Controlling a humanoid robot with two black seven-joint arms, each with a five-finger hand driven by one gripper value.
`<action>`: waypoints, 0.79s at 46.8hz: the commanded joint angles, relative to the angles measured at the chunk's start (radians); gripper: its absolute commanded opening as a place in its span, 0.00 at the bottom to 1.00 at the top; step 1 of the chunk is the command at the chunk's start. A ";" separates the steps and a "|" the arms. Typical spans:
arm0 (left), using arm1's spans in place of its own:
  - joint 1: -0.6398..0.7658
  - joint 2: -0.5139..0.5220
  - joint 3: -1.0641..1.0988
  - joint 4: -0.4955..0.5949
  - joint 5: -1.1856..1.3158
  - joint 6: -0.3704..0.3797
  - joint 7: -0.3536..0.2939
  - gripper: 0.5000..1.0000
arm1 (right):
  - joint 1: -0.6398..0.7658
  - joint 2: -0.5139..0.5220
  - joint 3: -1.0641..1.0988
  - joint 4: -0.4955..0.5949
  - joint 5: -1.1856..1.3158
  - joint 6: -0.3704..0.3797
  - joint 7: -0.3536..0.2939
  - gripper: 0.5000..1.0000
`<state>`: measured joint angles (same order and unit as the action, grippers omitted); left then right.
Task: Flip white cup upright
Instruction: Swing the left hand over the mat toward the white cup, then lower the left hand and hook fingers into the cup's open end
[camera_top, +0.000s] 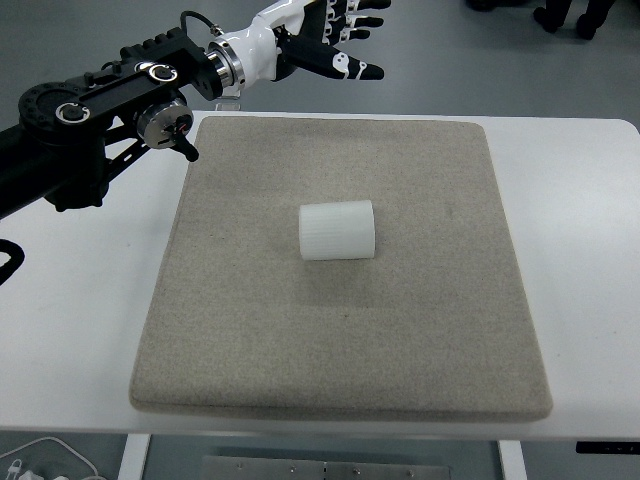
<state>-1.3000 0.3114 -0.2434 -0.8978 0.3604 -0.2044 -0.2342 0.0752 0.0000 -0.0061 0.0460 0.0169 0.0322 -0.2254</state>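
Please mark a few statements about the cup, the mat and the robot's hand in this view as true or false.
1. The white cup lies on its side. True.
2. The cup rests on the bare white table. False: it lies on the beige mat, near its middle.
3. The left hand is holding the cup. False: it is open, beyond the mat's far edge, well apart from the cup.
4. The left arm enters from the picture's left edge. True.
5. The right hand is reaching over the mat. False: no right hand is in view.
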 joint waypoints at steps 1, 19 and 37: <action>-0.024 0.020 0.035 -0.033 0.003 -0.001 0.009 0.98 | 0.001 0.000 0.000 0.000 0.000 0.000 0.000 0.86; -0.094 0.023 0.042 -0.090 0.097 -0.003 0.403 0.99 | 0.000 0.000 0.000 0.000 0.000 0.000 0.000 0.86; -0.209 0.140 0.256 -0.406 0.103 0.045 0.582 0.99 | 0.000 0.000 0.000 0.000 0.000 0.000 0.000 0.86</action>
<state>-1.5057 0.4346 -0.0088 -1.2549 0.4586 -0.1886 0.3278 0.0751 0.0000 -0.0061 0.0460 0.0169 0.0322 -0.2254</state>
